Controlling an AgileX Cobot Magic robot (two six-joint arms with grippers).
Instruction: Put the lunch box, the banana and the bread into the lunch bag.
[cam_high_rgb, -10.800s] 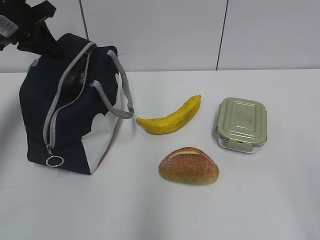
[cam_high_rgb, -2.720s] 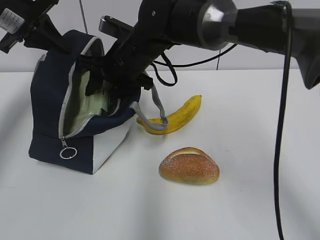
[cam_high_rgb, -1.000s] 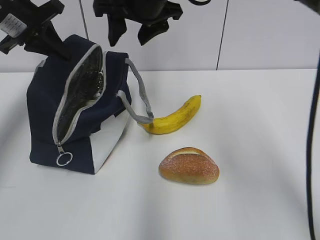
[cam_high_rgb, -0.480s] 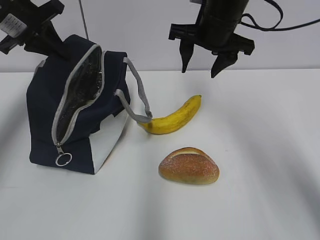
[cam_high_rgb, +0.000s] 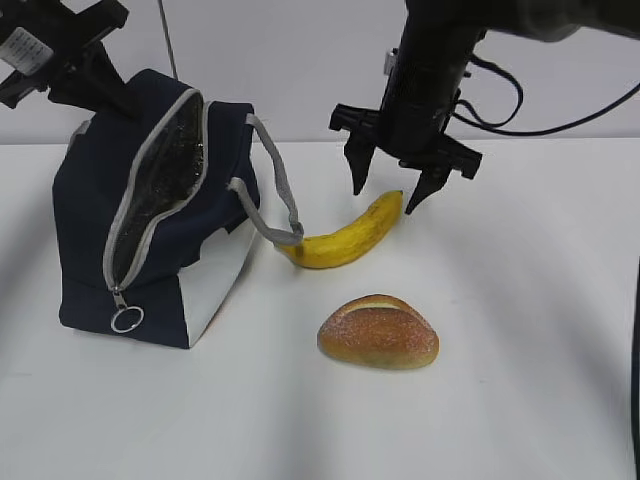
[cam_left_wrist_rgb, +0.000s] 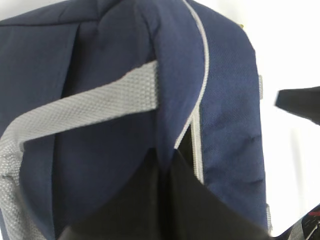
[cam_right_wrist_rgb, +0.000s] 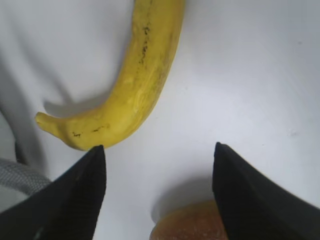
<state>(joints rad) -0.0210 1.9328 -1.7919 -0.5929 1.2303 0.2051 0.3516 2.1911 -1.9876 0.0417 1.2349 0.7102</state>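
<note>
The curved yellow banana with brown speckles (cam_high_rgb: 345, 234) lay on the white table (cam_high_rgb: 520, 330), its far tip just beneath the black right gripper (cam_high_rgb: 392, 195), whose two dark fingers (cam_high_rgb: 356, 172) were spread wide and empty, pointing down on either side of that tip and not touching it. From the right wrist camera the banana (cam_right_wrist_rgb: 134, 82) ran away from the gripper (cam_right_wrist_rgb: 159, 172), its stem end near the left finger, most of the fruit lying beyond the fingertips rather than between them. Nearer, and slightly right of the banana's middle, sat the oval golden-brown crusty roll (cam_high_rgb: 378, 332), well apart from the jaws in the outside view; its top edge (cam_right_wrist_rgb: 187, 225) showed at the bottom of the wrist picture, between the two fingers. To the left stood the large navy-blue fabric lunch bag with a white side panel (cam_high_rgb: 150, 215), its grey zipper open and a dark foil lining showing in the mouth. One grey strap handle (cam_high_rgb: 275, 195) drooped rightward, its loop reaching the banana's stem end and seeming to touch it. The left gripper (cam_high_rgb: 70, 60) was at the bag's far top left corner, pinched closed on the fabric there; its wrist view showed the navy cloth (cam_left_wrist_rgb: 100, 165) and a grey strap up close. The lunch box was nowhere to be seen on the table.
</note>
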